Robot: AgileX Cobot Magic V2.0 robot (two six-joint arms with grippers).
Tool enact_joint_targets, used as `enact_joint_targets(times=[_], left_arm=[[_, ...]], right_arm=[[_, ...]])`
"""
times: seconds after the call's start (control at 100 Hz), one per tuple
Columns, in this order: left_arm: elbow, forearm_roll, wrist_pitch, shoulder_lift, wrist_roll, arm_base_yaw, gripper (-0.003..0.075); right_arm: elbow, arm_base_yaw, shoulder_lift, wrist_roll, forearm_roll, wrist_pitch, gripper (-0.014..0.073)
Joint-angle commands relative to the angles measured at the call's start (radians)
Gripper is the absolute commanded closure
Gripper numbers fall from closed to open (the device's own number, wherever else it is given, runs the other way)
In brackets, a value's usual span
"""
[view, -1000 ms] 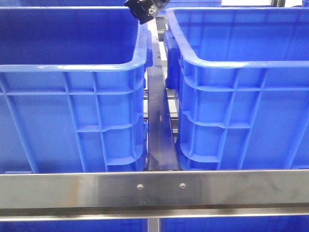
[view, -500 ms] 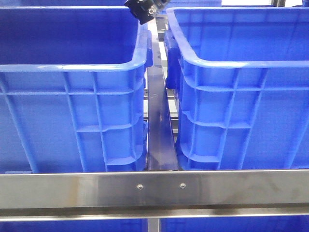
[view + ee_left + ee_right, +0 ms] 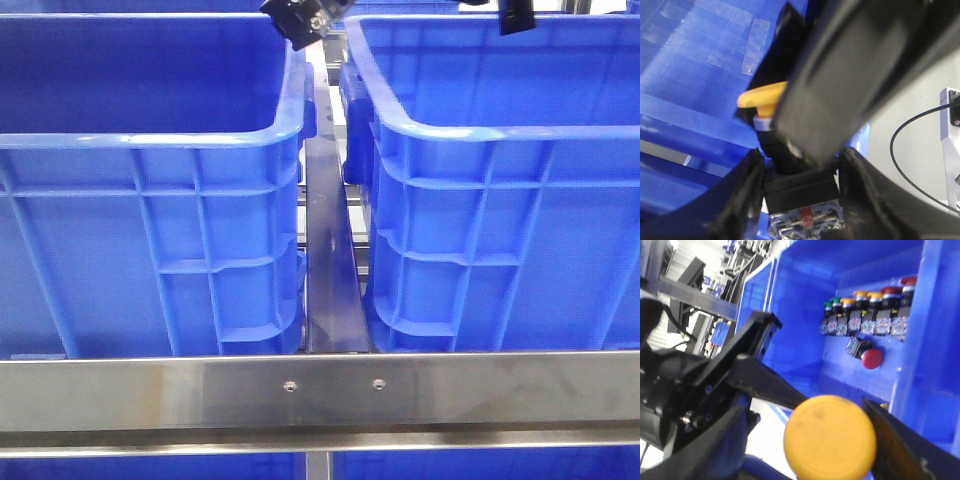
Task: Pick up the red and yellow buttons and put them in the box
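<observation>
Right gripper (image 3: 832, 440) fingers clamp a yellow button (image 3: 830, 436) by its domed cap; left gripper (image 3: 800, 165) fingers clench a second yellow button (image 3: 762, 97) sideways, its body pinched between them. Judged best: bring each gripper well inside the box (image 3: 480, 130) rim before letting go, low enough that the button won't bounce. Both arms sit high at the far side, one over the right-hand box and the other over the gap between the boxes, barely visible in the front view; more buttons stand in a row (image 3: 867, 312) inside a crate, a loose red one (image 3: 871, 357) just beside them.

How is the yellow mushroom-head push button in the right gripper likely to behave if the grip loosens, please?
The yellow push button has a smooth, glossy domed cap, so it probably slips easily. The round head would likely roll once dropped. The red one lying tipped over suggests these buttons do not readily stand upright.
</observation>
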Motion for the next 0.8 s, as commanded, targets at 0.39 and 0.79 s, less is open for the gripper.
enact_joint_targets(times=[0.39, 0.79], left_arm=[[-0.027, -0.065, -0.026, -0.042, -0.001, -0.008, 0.0544], [-0.029, -0.055, -0.025, -0.042, -0.003, -0.008, 0.0085]], right_arm=[[-0.034, 0.0, -0.027, -0.015, 0.066, 0.03, 0.0349], [-0.034, -0.009, -0.028, -0.023, 0.066, 0.038, 0.0355]])
